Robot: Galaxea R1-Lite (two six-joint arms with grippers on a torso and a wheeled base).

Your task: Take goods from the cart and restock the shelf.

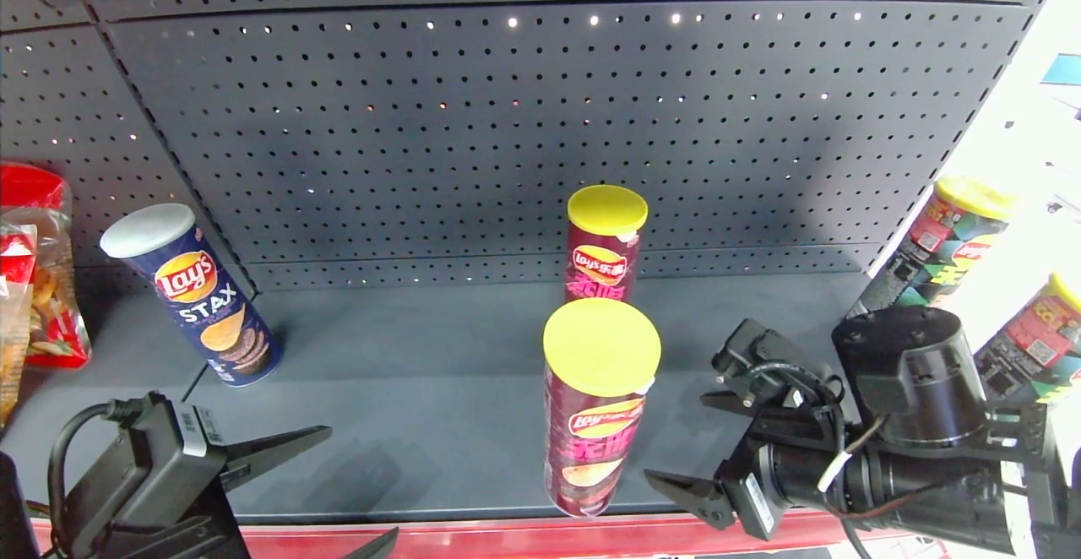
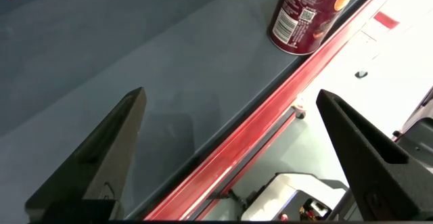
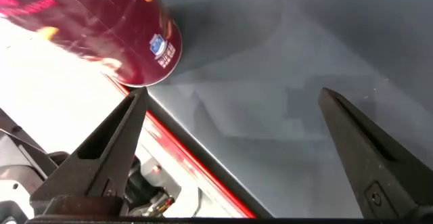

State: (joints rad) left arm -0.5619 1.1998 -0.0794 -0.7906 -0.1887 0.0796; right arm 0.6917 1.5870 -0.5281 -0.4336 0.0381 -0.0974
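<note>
five cans are counted in the head view: two maroon, one blue, two patterned. the front can (image 1: 595, 424) is seen low in the middle of the frame, at the front of the shelf (image 1: 422, 390), just behind its red lip (image 1: 473, 534). the back can (image 1: 601, 255) is set straight behind it, near the pegboard (image 1: 507, 137), with a gap between the two. both are maroon with yellow lids. both are stood on their bases, long axis upright, lids up.

the blue can (image 1: 203, 306), with a pale lid, is stood upright in the left part of the frame, well apart from the maroon pair. snack bags (image 1: 46, 289) are overlapped at the left edge, and their number cannot be told. past the shelf's end panel at the right edge, an upper patterned can (image 1: 958, 234) and a lower patterned can (image 1: 1039, 331) are seen, both with yellow lids up.

two pincers are counted. the left pincer (image 1: 338, 491) is found at the lower left of the frame, over the shelf's front edge, fingers spread wide with nothing between them. the right pincer (image 1: 676, 441) is found at the lower right, also spread wide and holding nothing. in the right wrist view one fingertip (image 3: 132, 105) is seen just beside the front can's base, and whether they touch cannot be told.
</note>
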